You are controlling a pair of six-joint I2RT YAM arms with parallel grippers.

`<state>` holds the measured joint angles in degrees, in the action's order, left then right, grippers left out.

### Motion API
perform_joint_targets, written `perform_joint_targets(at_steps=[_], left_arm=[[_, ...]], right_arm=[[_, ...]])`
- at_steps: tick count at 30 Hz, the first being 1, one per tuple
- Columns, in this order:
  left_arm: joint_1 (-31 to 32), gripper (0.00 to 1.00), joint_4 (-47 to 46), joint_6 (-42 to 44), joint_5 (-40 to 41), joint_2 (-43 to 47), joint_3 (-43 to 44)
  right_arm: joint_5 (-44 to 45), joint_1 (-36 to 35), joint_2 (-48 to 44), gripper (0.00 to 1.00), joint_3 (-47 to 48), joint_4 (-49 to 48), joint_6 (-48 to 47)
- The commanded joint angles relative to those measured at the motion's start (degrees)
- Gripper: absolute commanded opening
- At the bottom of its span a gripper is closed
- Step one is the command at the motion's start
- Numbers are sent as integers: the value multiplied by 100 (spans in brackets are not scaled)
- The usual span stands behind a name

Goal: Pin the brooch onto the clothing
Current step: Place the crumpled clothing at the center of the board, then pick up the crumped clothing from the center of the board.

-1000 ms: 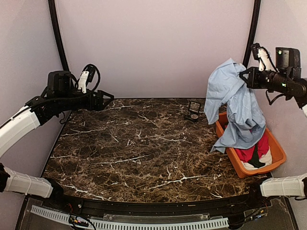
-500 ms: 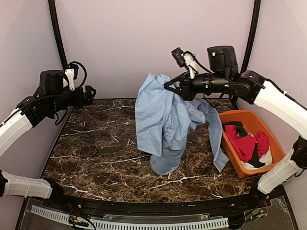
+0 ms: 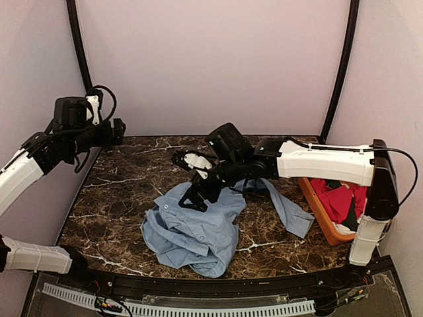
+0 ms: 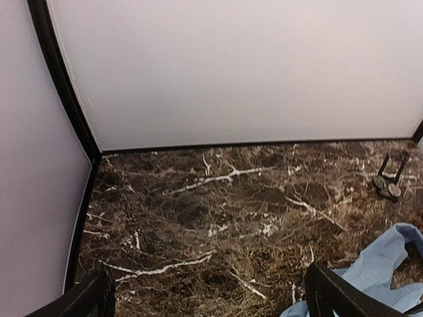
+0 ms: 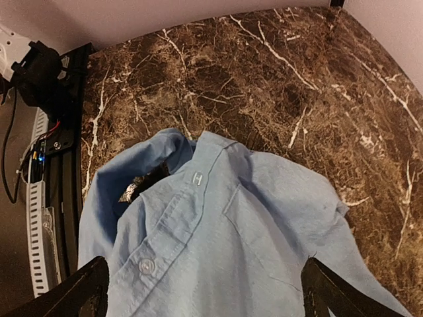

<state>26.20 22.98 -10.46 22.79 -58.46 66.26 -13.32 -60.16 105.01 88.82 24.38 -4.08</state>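
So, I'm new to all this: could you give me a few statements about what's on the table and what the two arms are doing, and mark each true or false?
1. The blue shirt lies crumpled on the marble table. True.
2. The right fingers are clamped on the shirt. False: they stand wide open over it.
3. The orange bin holds a red garment. True.
4. The left fingers carry something. False: they are open and empty, raised over the table's left side.
5. The small dark object sits on top of the shirt. False: it stands on bare marble near the back wall, apart from the shirt.
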Motion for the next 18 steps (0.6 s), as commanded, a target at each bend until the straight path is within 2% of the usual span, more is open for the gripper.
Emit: perform_joint_targets(at_steps=[1, 6, 12, 18], left_arm=[[-7, 100, 360, -53, -723, -487, 6], [-9, 100, 704, -49, -1652, -1494, 538], [-262, 100, 911, -219, -3044, -2569, 754], [-575, 100, 735, -455, -3848, -2903, 311]], right_arm=[[92, 275, -849, 99, -181, -154, -223], [653, 1111, -1186, 99, -252, -108, -158], [1270, 1722, -45, 99, 632, 656, -805], [373, 2070, 868, 99, 1392, 778, -777]])
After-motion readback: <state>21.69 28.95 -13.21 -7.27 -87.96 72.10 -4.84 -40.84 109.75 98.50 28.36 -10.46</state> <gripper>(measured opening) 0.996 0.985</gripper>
